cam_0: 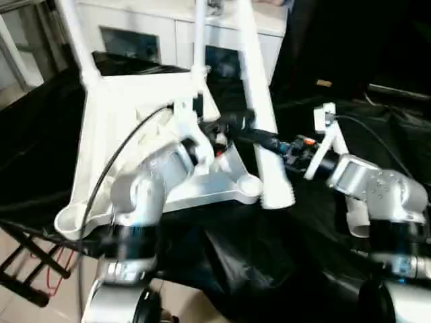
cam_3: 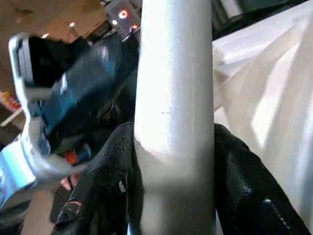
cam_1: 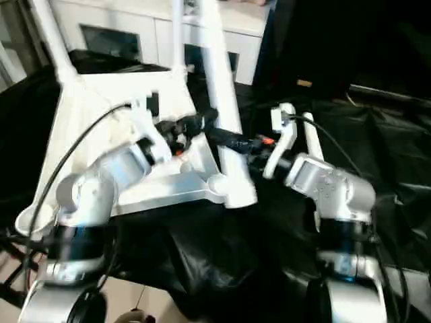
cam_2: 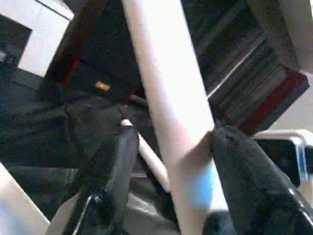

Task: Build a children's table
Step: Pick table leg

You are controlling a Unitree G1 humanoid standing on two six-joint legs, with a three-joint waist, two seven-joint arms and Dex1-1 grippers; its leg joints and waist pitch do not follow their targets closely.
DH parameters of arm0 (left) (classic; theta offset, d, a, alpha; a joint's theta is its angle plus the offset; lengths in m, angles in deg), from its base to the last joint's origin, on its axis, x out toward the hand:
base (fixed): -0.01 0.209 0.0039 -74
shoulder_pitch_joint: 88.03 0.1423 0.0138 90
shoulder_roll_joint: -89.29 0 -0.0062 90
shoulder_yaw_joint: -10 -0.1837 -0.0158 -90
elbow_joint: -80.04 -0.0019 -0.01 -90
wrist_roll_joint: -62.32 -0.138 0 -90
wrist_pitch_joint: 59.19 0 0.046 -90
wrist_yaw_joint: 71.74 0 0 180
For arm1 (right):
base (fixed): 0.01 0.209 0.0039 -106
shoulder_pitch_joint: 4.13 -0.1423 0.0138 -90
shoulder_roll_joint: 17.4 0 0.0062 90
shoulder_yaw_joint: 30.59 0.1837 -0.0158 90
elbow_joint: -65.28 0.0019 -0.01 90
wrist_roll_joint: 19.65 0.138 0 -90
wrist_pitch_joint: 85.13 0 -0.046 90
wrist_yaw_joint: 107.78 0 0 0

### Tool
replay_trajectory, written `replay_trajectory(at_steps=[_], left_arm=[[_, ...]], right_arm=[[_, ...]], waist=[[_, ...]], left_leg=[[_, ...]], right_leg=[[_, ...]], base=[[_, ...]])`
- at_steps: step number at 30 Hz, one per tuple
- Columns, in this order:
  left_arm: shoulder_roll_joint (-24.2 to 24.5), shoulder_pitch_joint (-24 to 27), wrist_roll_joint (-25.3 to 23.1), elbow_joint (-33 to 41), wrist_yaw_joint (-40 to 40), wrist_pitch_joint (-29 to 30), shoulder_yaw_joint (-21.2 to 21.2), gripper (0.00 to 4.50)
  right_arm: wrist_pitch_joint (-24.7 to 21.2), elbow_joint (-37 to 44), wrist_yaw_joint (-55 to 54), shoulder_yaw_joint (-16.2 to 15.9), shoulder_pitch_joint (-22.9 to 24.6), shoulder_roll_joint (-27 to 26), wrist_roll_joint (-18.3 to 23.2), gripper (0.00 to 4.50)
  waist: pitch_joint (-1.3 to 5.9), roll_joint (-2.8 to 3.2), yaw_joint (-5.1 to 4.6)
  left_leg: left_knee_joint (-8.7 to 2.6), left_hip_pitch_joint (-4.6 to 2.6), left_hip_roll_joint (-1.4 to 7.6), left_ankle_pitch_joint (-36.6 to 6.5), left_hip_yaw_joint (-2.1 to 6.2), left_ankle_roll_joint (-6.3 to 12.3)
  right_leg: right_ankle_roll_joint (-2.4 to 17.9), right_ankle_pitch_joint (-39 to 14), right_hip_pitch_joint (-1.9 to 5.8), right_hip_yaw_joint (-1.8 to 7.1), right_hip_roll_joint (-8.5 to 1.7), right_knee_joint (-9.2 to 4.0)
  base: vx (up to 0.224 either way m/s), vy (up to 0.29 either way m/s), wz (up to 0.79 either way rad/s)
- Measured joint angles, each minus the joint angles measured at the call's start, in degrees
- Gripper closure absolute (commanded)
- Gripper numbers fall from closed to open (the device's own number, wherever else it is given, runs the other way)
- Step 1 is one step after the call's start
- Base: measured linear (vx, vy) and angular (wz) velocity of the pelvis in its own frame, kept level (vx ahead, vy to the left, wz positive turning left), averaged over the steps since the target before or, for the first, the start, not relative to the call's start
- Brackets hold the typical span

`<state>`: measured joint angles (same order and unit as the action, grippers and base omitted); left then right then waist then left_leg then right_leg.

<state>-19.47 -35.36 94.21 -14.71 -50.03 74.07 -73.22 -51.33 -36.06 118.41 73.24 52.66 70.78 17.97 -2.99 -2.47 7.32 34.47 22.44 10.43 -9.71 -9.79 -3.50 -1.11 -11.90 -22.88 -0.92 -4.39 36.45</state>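
We hold the loose table leg [cam_0: 259, 101] with the right gripper clamped around its tube, the left gripper [cam_2: 168, 166] open at it, beside the upturned table top [cam_0: 135, 134] on the black-draped work table [cam_0: 377, 121] (two legs already stand seated). Next, we judge, its lower end must be steered into the near corner socket [cam_0: 248, 186] and pressed home.

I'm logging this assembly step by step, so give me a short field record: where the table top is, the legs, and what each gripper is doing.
table top: children's table top lies ribbed underside up on the black-draped work table
fitted legs: two stand in the far corner sockets
loose leg: a leg leans by the near corner socket, its end beside it
left gripper: open at that leg
right gripper: closed on the same leg
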Motion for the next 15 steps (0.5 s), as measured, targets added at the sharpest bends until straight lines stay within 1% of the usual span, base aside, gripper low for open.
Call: replay_trajectory(at_steps=[3, 8, 10, 13, 15], left_arm=[[-0.9, 0.0, 0.6, -0.2, -0.2, 0.6, 0.0, 1.72], [-2.6, 0.0, 4.1, -0.2, 0.0, 1.7, 1.3, 1.72], [-2.6, 0.0, 4.7, -0.2, 0.0, 2.2, 1.3, 2.02], [-2.6, 0.0, 5.0, -0.1, 0.0, 2.7, 1.3, 2.13], [-2.6, 0.0, 5.1, 0.0, 0.0, 2.8, 1.3, 2.36]], right_arm=[[0.0, 1.3, 1.2, -0.9, 1.2, 0.1, 0.1, 2.72], [0.1, 4.3, 2.8, -2.8, 1.8, 0.4, 0.8, 2.72], [0.2, 4.7, 3.0, -3.1, 1.9, 0.4, 1.0, 2.72], [0.4, 4.7, 3.0, -3.4, 1.9, 0.5, 1.0, 2.72], [0.6, 4.7, 3.0, -3.6, 2.0, 0.5, 1.0, 2.72]], waist=[[-0.08, -0.14, 0.17], [-0.15, -0.26, 0.44], [-0.16, -0.27, 0.56], [-0.16, -0.28, 0.76], [-0.17, -0.28, 0.76]], left_leg=[[-0.01, 0.04, 0.02, 0.0, 0.0, -0.01], [-0.03, 0.04, 0.05, 0.0, -0.01, -0.01], [-0.04, 0.04, 0.06, 0.0, -0.01, -0.01], [-0.04, 0.07, 0.06, 0.0, -0.02, 0.0], [-0.04, 0.08, 0.05, 0.0, -0.02, 0.0]], right_leg=[[0.0, 0.1, -0.01, -0.01, 0.0, -0.06], [0.0, 0.1, -0.02, -0.02, 0.02, -0.1], [0.0, 0.1, -0.02, -0.02, 0.03, -0.13], [0.0, 0.1, -0.01, -0.02, 0.02, -0.18], [0.0, 0.1, -0.01, -0.02, 0.02, -0.21]], base=[[0.0, 0.0, 0.0], [0.0, 0.0, 0.0], [0.0, 0.0, 0.0], [0.0, 0.0, 0.0], [0.0, 0.0, 0.0]])
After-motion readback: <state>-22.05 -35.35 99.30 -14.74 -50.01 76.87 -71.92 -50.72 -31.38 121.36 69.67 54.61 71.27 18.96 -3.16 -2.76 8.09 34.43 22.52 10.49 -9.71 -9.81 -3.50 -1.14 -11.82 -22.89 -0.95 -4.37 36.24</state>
